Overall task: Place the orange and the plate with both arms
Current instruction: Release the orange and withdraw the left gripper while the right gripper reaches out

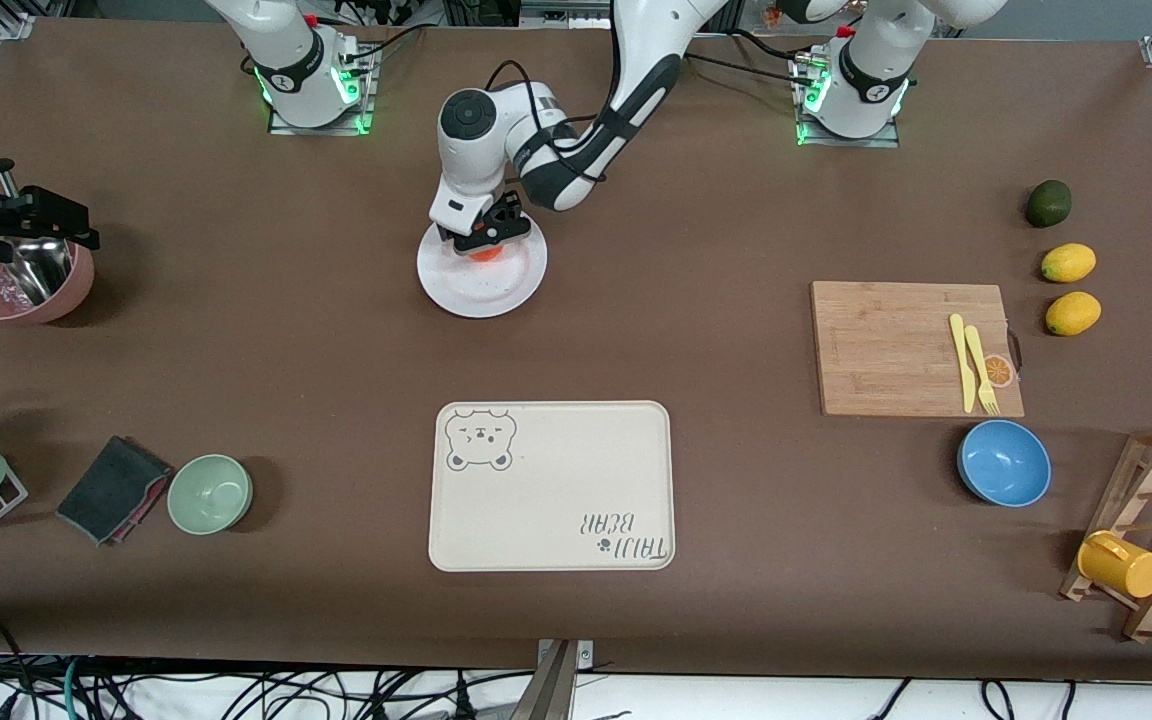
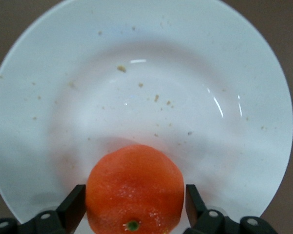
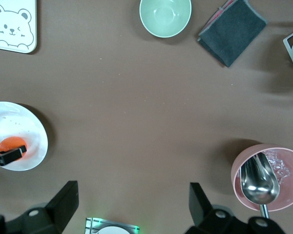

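Note:
The orange (image 1: pixel 484 254) lies on the white plate (image 1: pixel 498 288), which is on the table in front of the arms' bases. My left gripper (image 1: pixel 481 244) is down on the plate, opening around the orange. In the left wrist view the orange (image 2: pixel 134 187) sits between the fingers (image 2: pixel 74 204) of my left gripper (image 2: pixel 135 196), on the plate (image 2: pixel 146 73), which has crumbs on it. My right gripper (image 1: pixel 84 228) hangs open and empty high over the right arm's end of the table. Its wrist view shows my right gripper (image 3: pixel 132 195), plate (image 3: pixel 31 127) and orange (image 3: pixel 9 144).
The cream bear-print tray (image 1: pixel 552 487) lies nearer the front camera than the plate. A pink bowl (image 1: pixel 31 285) with a metal scoop, a green bowl (image 1: pixel 209 492) and a dark cloth (image 1: pixel 112 489) are at the right arm's end. A cutting board (image 1: pixel 896 345), lemons (image 1: pixel 1068 263) and a blue bowl (image 1: pixel 1004 463) are at the left arm's end.

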Robot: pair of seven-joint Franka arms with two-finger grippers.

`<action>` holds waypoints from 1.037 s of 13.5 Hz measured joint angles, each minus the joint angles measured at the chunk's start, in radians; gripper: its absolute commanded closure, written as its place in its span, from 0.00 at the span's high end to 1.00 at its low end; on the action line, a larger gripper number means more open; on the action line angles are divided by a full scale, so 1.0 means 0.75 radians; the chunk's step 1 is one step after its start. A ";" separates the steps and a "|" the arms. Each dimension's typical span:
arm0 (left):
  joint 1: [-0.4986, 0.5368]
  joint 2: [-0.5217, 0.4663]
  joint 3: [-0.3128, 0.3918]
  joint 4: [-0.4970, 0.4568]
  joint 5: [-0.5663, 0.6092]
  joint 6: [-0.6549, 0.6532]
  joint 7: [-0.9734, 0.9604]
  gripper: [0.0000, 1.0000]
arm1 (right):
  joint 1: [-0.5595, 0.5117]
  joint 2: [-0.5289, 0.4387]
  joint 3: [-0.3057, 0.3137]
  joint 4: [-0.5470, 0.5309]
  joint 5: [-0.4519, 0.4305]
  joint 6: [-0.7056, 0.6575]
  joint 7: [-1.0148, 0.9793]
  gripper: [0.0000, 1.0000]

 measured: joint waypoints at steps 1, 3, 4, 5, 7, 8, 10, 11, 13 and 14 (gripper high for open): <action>0.037 -0.024 0.008 0.028 0.000 -0.092 0.007 1.00 | -0.001 0.000 0.000 0.000 0.000 0.003 0.000 1.00; 0.151 -0.123 0.015 0.062 0.001 -0.306 0.052 1.00 | -0.003 0.001 -0.002 0.000 0.000 0.015 0.000 1.00; 0.226 -0.190 0.020 0.066 0.001 -0.424 0.108 1.00 | -0.006 0.001 -0.004 0.000 0.000 0.016 0.000 1.00; 0.316 -0.253 0.022 0.066 0.001 -0.528 0.203 1.00 | -0.008 0.002 -0.008 0.000 0.000 0.016 0.000 1.00; 0.523 -0.348 0.021 0.065 0.001 -0.676 0.455 1.00 | -0.011 0.006 -0.014 0.000 0.000 0.019 0.000 1.00; 0.619 -0.373 0.020 0.063 0.001 -0.717 0.574 1.00 | -0.011 0.007 -0.014 0.000 0.000 0.023 0.001 1.00; 0.801 -0.387 0.022 0.060 0.001 -0.745 0.824 1.00 | -0.011 0.018 -0.014 0.000 0.000 0.047 0.004 1.00; 0.885 -0.387 0.022 0.058 0.001 -0.749 0.946 1.00 | -0.011 0.034 -0.014 0.000 0.000 0.056 0.005 1.00; 1.045 -0.387 0.022 0.057 0.002 -0.754 1.179 1.00 | -0.010 0.085 -0.014 -0.001 0.000 0.063 0.006 1.00; 1.125 -0.389 0.022 0.057 0.002 -0.756 1.301 1.00 | -0.007 0.119 -0.013 -0.003 0.000 0.063 0.006 1.00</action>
